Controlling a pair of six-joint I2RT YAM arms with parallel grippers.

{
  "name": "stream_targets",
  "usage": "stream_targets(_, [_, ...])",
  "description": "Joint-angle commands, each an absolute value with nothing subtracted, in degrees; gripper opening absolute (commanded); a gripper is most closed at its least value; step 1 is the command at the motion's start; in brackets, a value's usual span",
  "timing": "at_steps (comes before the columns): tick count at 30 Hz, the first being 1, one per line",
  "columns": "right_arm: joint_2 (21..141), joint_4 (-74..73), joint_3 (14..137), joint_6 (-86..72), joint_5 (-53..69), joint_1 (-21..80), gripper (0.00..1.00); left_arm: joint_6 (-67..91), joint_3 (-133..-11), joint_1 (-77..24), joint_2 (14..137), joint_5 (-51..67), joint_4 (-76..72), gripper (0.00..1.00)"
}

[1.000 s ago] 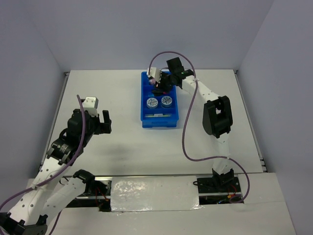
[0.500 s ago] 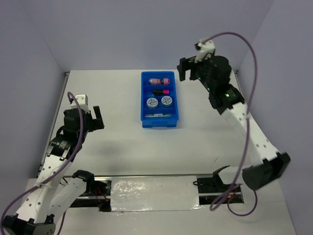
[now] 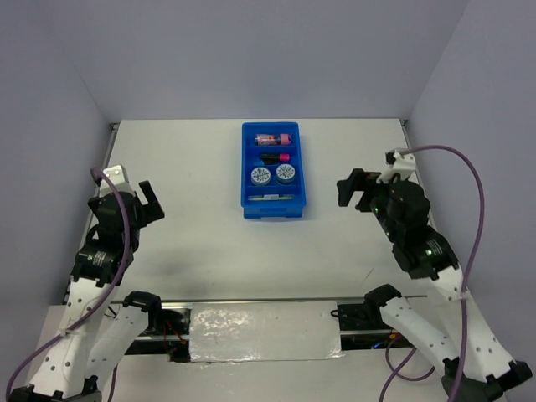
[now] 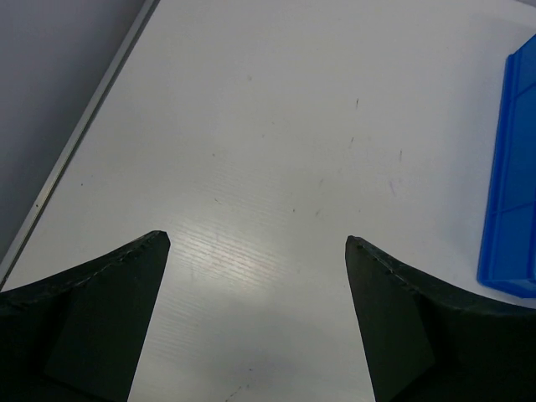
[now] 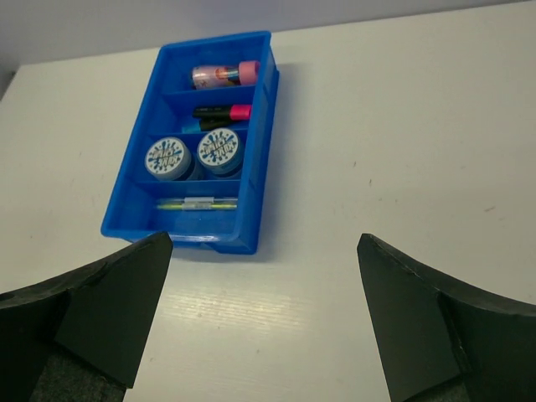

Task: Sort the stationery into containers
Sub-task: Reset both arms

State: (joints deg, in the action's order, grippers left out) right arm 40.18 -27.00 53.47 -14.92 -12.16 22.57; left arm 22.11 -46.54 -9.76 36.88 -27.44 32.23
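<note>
**Both pincers released; stationery lodged in the blue tray**

A blue tray (image 3: 274,211) is seen on the white table (image 3: 184,159). In the top view it lies toward 12 o'clock from the table's middle, with its long side run from 12 to 6 o'clock. It is divided into four crosswise compartments, and each one is occupied.

- **12 o'clock end:** a pink cylinder (image 3: 275,138) is laid crosswise.
- **Second compartment:** a black marker (image 3: 275,157) is laid with its pink end turned toward 3 o'clock. A dark shape just beside it cannot be made out.
- **Third compartment:** two round tubs with patterned lids are stood side by side, the left tub (image 3: 259,176) and the right tub (image 3: 286,173).
- **6 o'clock end:** thin pale sticks (image 3: 270,197) are laid crosswise.

The left pincer (image 3: 152,199) is held over the table at about 9 o'clock from the tray, well apart from it. Its jaws are spread wide and nothing is gripped. In the left wrist view bare table is seen between the dark fingers (image 4: 92,318), and one corner of the tray is caught at the 3 o'clock edge.

The right pincer (image 3: 356,191) is held at about 3 o'clock from the tray, also well apart. It too is released, with the jaws spread wide and nothing gripped. In the right wrist view the whole tray is seen toward 11 o'clock, beyond the fingertips.
</note>
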Motion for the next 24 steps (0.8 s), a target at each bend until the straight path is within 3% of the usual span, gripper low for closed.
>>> stream_targets(1, [33.8, -32.2, 53.7, -16.9, -17.8, 22.5, 1.0, 23.5, -48.5, -9.4, 36.1, -29.1, 31.6, 0.99])
stream_targets(13, [23.2, -41.1, 54.3, -15.8, -18.6, 22.5, 1.0, 27.2, -47.8, -9.4, 32.2, -30.5, 34.6, 0.99])
stream_targets(24, [19.3, -37.4, 49.5, -17.1, -16.3, 22.5, 1.0, 26.7, -47.1, -9.8, 30.8, -27.4, 33.5, 0.99])
